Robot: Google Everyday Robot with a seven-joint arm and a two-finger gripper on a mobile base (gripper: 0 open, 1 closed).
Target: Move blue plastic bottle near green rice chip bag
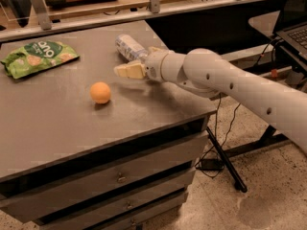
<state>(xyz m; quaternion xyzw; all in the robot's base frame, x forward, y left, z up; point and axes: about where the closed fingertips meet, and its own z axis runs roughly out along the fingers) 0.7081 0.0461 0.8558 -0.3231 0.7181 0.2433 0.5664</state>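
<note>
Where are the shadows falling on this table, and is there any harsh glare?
Camera view: light is soft and even; the orange ball casts a small shadow on the table just beneath itself; the end effector, low beside the blue plastic bottle, leaves only a faint shadow under it; no harsh glare on the tabletop.

The blue plastic bottle, clear with a pale label, lies on its side on the desk, just behind the gripper. The green rice chip bag lies flat and crinkled, well apart from the gripper, off to its left at the desk's far corner
</note>
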